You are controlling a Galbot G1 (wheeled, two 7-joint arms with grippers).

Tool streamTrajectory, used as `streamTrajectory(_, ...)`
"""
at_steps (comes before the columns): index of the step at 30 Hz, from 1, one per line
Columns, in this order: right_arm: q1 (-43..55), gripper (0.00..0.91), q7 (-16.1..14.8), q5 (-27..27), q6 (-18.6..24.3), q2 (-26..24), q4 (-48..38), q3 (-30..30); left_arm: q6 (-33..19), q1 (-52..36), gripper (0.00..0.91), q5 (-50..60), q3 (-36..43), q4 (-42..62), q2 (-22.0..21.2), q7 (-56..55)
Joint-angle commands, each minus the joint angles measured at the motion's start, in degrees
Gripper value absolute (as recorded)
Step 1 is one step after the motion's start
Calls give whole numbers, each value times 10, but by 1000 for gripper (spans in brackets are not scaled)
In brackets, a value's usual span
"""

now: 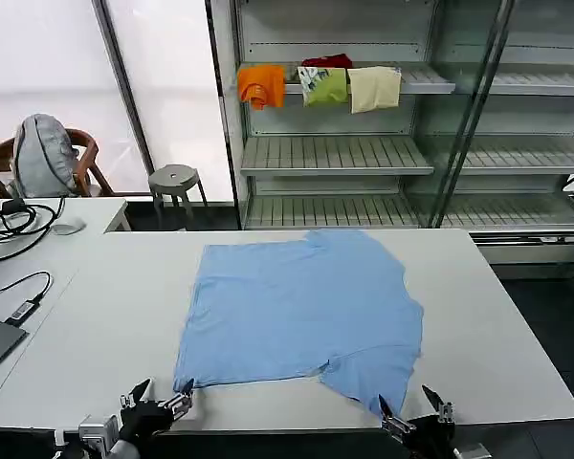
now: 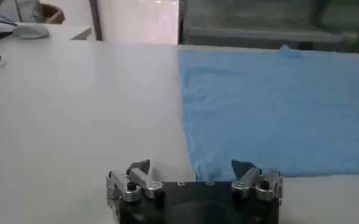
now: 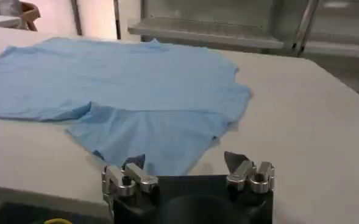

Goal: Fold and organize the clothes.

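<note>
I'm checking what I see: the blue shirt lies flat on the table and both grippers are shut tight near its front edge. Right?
Not quite. Both the left gripper and right gripper are open, as the wrist views show. The shirt does lie on the table.

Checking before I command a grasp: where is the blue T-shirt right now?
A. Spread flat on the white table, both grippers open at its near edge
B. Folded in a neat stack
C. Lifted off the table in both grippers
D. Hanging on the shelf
A: the T-shirt lies spread on the table, the left gripper and right gripper at its near edge with jaws open, holding nothing.
</note>
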Motion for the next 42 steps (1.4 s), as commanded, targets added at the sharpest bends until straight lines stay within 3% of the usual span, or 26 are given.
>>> streamTrajectory(1, -10, 907, 4, -2, -1, 1, 0, -14, 3, 8, 907, 2, -1, 5, 0, 0)
streamTrajectory(4, -10, 907, 8, -2, -6, 1, -3, -16, 1, 6, 907, 3, -1, 6, -3, 2)
streamTrajectory(5, -9, 907, 9, -2, -6, 1, -4, -16, 1, 6, 615, 3, 0, 6, -4, 3)
streamTrajectory(6, -9, 695, 9, -2, -9, 1, -4, -15, 1, 6, 312, 3, 0, 6, -5, 4)
streamTrajectory(7, -9, 242, 9, -2, -9, 1, -4, -15, 1, 6, 91, 5, 1, 6, -7, 4)
streamTrajectory(8, -9, 81, 9, 0, -7, 1, -4, -15, 1, 5, 10, 10, 2, 7, -7, 5)
streamTrajectory(9, -9, 0, 8, 0, -5, 1, -5, -15, 1, 5, 10, 20, 2, 10, -7, 6)
streamTrajectory(24, -5, 0, 7, 16, -5, 2, -4, -14, -13, 6, 20, 37, 19, 15, -8, 13)
streamTrajectory(30, 15, 0, 6, 4, 30, 6, -2, -18, -14, -1, 20, 37, 19, 10, -7, 16)
streamTrajectory(34, 61, 0, 7, 15, 38, -3, 0, -2, -18, -8, 10, 30, 18, 2, -7, 25)
streamTrajectory(42, 215, 0, 5, 58, -12, -17, -41, -12, -26, -92, 10, -20, -22, 26, 0, 58)
